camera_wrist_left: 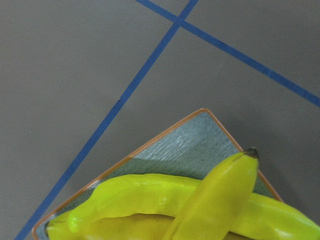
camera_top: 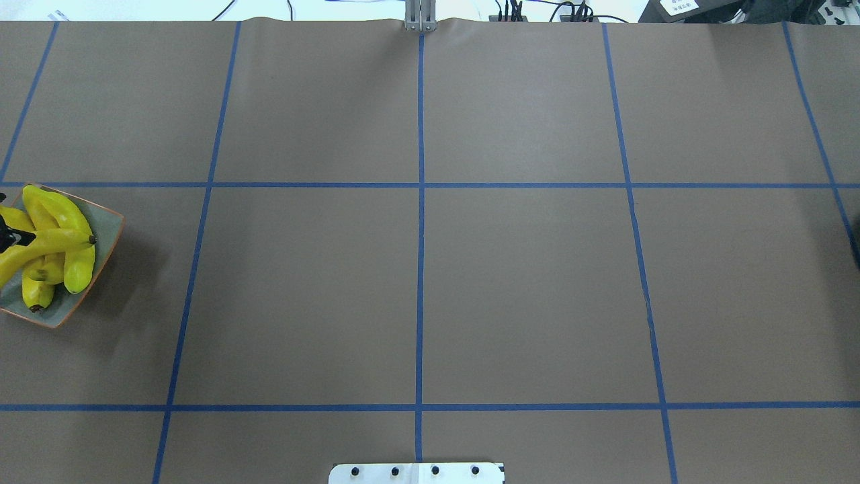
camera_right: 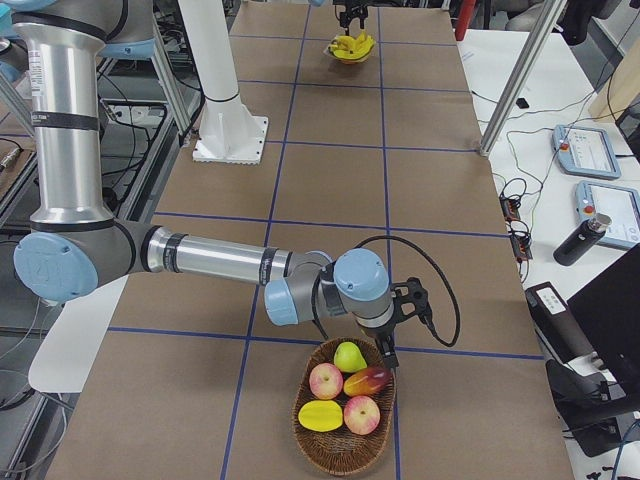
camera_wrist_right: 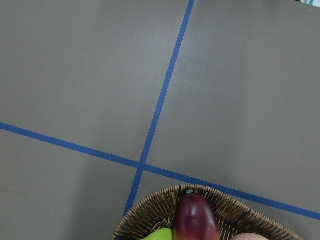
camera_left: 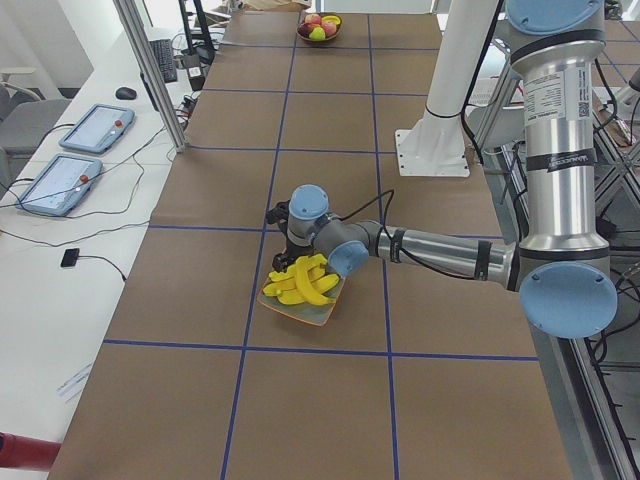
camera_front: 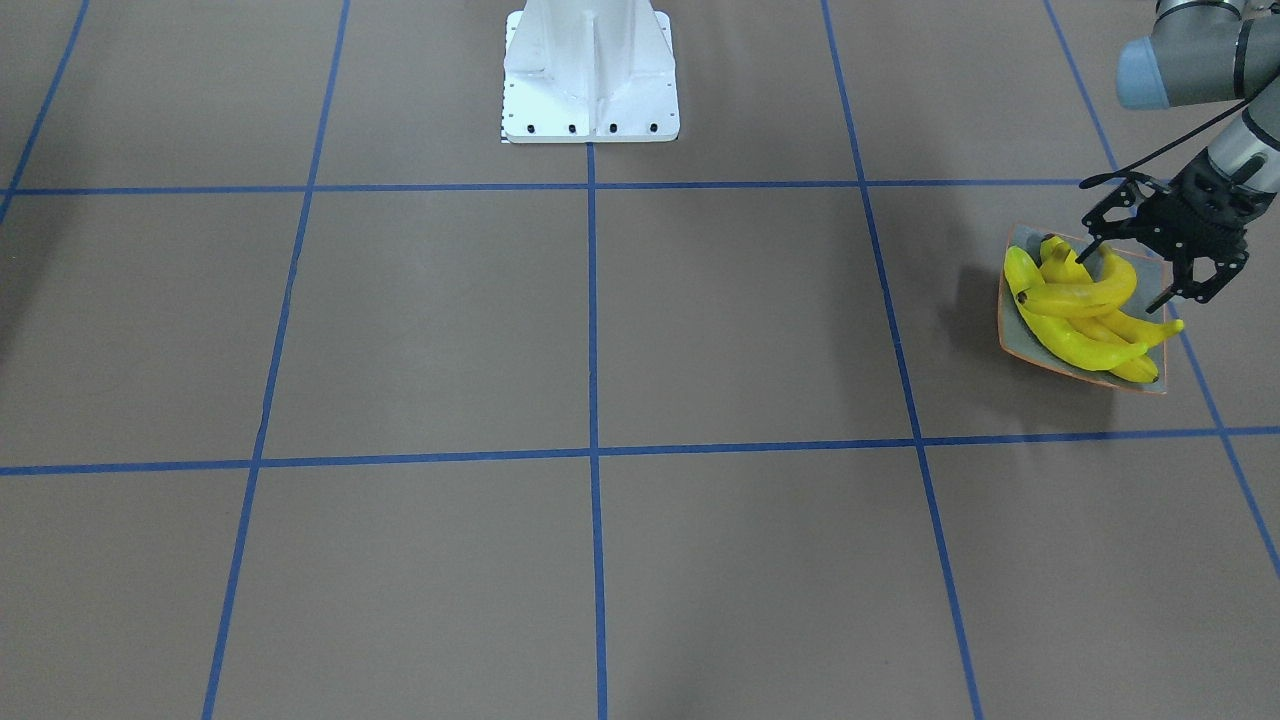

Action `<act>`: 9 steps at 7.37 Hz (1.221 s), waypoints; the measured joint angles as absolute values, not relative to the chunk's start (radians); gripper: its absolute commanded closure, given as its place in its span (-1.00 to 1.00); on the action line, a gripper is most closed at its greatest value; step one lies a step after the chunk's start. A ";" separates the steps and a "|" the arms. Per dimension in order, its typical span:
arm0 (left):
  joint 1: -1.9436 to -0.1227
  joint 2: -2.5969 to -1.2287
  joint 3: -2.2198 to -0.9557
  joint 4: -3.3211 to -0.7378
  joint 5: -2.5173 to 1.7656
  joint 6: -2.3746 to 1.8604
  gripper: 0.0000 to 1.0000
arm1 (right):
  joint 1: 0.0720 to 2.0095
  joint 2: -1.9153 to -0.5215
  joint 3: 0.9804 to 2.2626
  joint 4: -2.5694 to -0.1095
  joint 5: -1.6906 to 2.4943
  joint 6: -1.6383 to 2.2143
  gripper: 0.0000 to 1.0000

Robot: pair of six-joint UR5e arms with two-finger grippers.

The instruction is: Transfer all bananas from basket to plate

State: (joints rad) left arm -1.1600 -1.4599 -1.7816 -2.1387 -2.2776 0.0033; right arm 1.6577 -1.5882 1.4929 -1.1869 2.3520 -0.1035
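At the 9 o'clock edge of the overhead view, the plate [camera_top: 106, 225] sits on the brown table [camera_top: 416, 289] with the bananas [camera_top: 57, 245] heaped on it. One banana lies crosswise over the rest, its dark stem tip pointing to 3 o'clock. Seen from across the table, that plate [camera_front: 1012, 335] is out at 3 o'clock. The left gripper [camera_front: 1125, 278] hangs over its 1 o'clock corner with the jaws spread wide and nothing held. One jaw is down by the pile's 12 o'clock end and the other is past the rim at 3 o'clock, with the crosswise banana between them; whether either touches the fruit is unclear. The left wrist view shows a plate corner and three bananas, one lying across the others.

At the table's other end, in the view from the robot's right, the basket [camera_right: 330, 445] holds mixed fruit [camera_right: 345, 395]: a green pear, two reddish apples, a dark red piece and a yellow one. The right gripper [camera_right: 388, 350] stands just over the basket's 1 o'clock rim. Only this side view shows it, with its jaws spread wide apart
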 measured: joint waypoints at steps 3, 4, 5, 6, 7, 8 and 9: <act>-1.368 -1.579 -1.793 -1.685 -2.277 0.183 -1.00 | 1.660 -1.593 1.478 -1.199 2.349 -0.103 -1.00; -1.442 -1.609 -1.786 -1.543 -2.274 0.287 -1.00 | 1.660 -1.598 1.476 -1.202 2.347 -0.105 -1.00; -1.499 -1.616 -1.763 -1.452 -2.274 0.372 -1.00 | 1.660 -1.606 1.473 -1.212 2.344 -0.105 -1.00; -1.547 -1.599 -1.731 -1.425 -2.278 0.414 -1.00 | 1.660 -1.613 1.473 -1.225 2.335 -0.106 -1.00; -1.615 -1.566 -1.706 -1.439 -2.298 0.423 -1.00 | 1.660 -1.621 1.475 -1.232 2.316 -0.108 -1.00; -1.671 -1.547 -1.693 -1.453 -2.328 0.371 -1.00 | 1.660 -1.631 1.477 -1.235 2.301 -0.108 -1.00; -1.699 -1.533 -1.690 -1.465 -2.350 0.245 -1.00 | 1.660 -1.643 1.479 -1.236 2.292 -0.109 -1.00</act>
